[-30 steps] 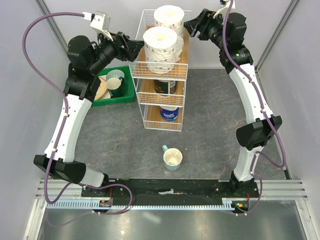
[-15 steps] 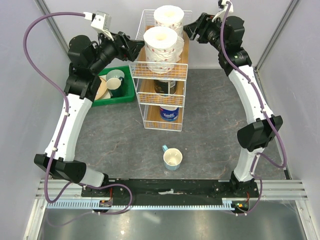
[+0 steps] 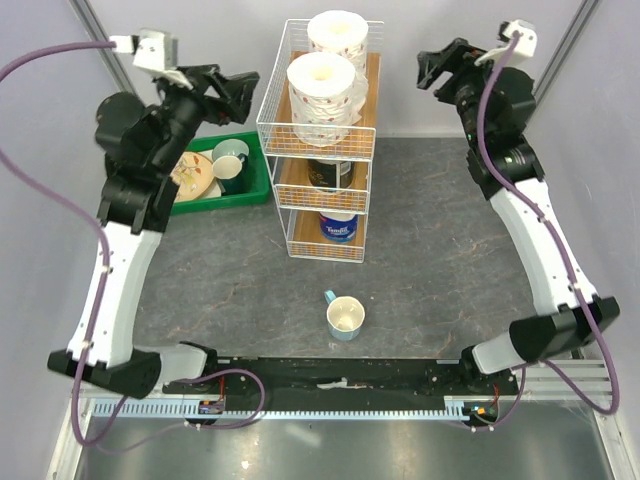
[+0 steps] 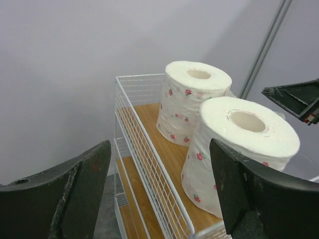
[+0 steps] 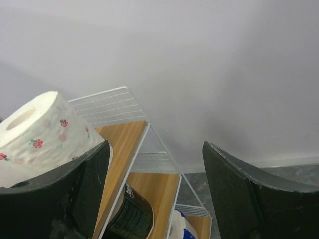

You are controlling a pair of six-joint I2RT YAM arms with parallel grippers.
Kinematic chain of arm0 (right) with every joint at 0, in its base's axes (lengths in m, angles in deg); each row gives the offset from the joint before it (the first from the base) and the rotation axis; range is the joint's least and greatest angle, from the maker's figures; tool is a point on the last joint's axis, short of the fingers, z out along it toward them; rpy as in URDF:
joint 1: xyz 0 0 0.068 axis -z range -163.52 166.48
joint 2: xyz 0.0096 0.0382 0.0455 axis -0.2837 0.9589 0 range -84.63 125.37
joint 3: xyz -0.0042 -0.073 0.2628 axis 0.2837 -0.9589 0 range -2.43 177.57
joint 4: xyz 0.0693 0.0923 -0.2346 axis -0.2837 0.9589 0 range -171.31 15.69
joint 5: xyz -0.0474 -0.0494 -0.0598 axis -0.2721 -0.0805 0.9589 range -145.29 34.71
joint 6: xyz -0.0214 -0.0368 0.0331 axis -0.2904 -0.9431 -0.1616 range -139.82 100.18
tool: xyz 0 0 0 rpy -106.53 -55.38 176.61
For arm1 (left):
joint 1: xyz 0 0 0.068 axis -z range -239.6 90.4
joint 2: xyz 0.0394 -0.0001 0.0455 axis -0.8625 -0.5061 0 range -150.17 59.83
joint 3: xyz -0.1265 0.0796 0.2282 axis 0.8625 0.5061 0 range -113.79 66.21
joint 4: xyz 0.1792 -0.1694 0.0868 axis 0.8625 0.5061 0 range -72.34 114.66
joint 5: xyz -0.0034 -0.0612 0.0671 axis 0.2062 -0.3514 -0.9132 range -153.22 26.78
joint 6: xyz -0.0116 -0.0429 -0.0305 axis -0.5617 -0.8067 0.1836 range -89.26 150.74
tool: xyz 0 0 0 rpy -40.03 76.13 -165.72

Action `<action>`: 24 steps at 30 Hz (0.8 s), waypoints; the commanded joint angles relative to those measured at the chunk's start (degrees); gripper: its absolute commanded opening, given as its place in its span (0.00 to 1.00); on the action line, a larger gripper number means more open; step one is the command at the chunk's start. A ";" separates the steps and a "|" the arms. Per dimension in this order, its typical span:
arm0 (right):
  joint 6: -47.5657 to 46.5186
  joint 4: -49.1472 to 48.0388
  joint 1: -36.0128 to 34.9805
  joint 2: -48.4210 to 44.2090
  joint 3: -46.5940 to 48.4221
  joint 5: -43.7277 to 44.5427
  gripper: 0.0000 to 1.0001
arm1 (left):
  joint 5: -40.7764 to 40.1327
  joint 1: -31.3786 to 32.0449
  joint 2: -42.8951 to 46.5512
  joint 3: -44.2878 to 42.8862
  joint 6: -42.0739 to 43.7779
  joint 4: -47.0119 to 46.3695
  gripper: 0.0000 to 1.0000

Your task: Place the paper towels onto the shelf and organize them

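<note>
My left hand (image 3: 238, 95), right hand (image 3: 436, 68): spread, empty. White flower-printed paper rolls (image 3: 320, 88) on white wire shelf with wooden boards (image 3: 300, 128): light, squashy; I judge gentle grip across flanks best.

Between the fingers (image 5: 55, 199) of the right gripper (image 5: 155, 148), the dark-wrapped roll (image 5: 127, 216) and the blue-wrapped roll (image 5: 182, 225) are only partly seen — the bottom edge cuts both off.

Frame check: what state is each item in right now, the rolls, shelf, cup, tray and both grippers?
front flowered roll, upright on top tier.
rear flowered roll, upright on top tier.
dark-wrapped roll, on middle tier.
blue-wrapped roll, on bottom tier.
shelf, upright.
cup, upright, off the shelf.
green tray, holding dishes.
left gripper, open, empty.
right gripper, open, empty.
</note>
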 commanded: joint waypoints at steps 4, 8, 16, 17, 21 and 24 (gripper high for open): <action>-2.19 2.31 0.30 -13.40 -10.47 9.58 0.86 | -11.63 0.10 12.20 6.93 3.91 3.46 0.88; -1.93 5.56 0.30 -21.48 -18.75 9.84 0.89 | -13.66 0.10 17.21 13.26 3.82 6.37 0.88; 2.90 12.86 0.30 -37.13 -35.89 8.53 0.95 | -15.59 0.10 26.89 28.37 0.22 11.64 0.88; 3.16 14.26 0.30 -39.32 -38.43 8.61 0.98 | -15.59 0.10 28.64 31.26 -0.39 12.08 0.88; 4.22 19.01 0.39 -43.29 -42.84 8.70 0.98 | -14.46 0.10 32.87 37.95 -1.98 14.46 0.88; 4.66 22.88 0.30 -45.49 -45.48 8.79 0.98 | -13.23 0.10 35.59 42.96 -3.21 16.04 0.88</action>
